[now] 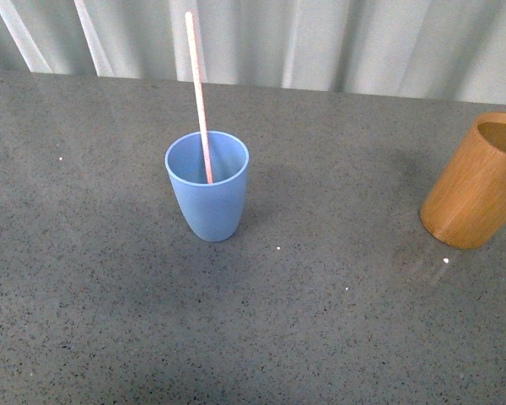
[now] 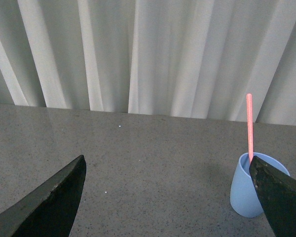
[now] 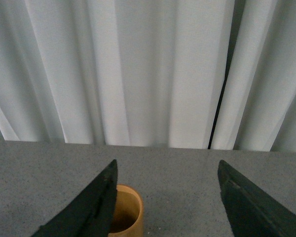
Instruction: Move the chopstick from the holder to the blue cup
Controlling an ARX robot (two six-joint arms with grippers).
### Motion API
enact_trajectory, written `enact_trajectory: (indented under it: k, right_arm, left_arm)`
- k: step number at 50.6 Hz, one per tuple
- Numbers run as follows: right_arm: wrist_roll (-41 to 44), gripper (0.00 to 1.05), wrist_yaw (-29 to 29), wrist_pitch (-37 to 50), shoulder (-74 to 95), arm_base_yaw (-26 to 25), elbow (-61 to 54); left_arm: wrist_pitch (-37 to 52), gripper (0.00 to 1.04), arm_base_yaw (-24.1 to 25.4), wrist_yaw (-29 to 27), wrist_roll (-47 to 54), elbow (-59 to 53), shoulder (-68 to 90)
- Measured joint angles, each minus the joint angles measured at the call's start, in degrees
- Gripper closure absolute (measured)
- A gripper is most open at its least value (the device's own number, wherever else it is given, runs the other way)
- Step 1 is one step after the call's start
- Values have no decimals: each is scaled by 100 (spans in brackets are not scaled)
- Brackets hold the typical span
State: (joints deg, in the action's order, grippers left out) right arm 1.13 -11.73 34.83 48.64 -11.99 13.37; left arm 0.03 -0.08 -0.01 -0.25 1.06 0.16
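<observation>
The light blue cup stands upright on the grey table, with one pinkish chopstick leaning inside it and rising well above its rim. The tan wooden holder stands at the right edge of the front view; nothing shows sticking out of it. Neither arm appears in the front view. My left gripper is open and empty, with the blue cup and chopstick partly behind one finger. My right gripper is open and empty, and the holder sits beside one dark finger, its inside looking bare.
Pale curtains hang along the table's far edge. The speckled grey tabletop stretches between and in front of the two containers.
</observation>
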Motion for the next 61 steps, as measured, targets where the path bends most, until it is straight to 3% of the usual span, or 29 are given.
enact_trajectory:
  k: [13, 17, 21, 25, 61]
  right_arm:
    - [-50, 103, 507, -286, -955, 501, -667]
    - [-52, 104, 601, -437, -1224, 616, -800]
    - [-55, 104, 1145, -651, -1567, 1043, -918]
    - [-52, 104, 1132, -813, -1818, 1174, -994]
    - [-55, 104, 1169, -1875, -3274, 1182, -1239]
  left_arm:
    - [0, 7, 0, 0, 0, 0, 0]
    - [0, 7, 0, 0, 0, 0, 0]
    - [0, 7, 0, 2, 0, 0, 0]
    - [0, 7, 0, 2, 0, 0, 0]
    - [0, 7, 0, 0, 0, 0, 0]
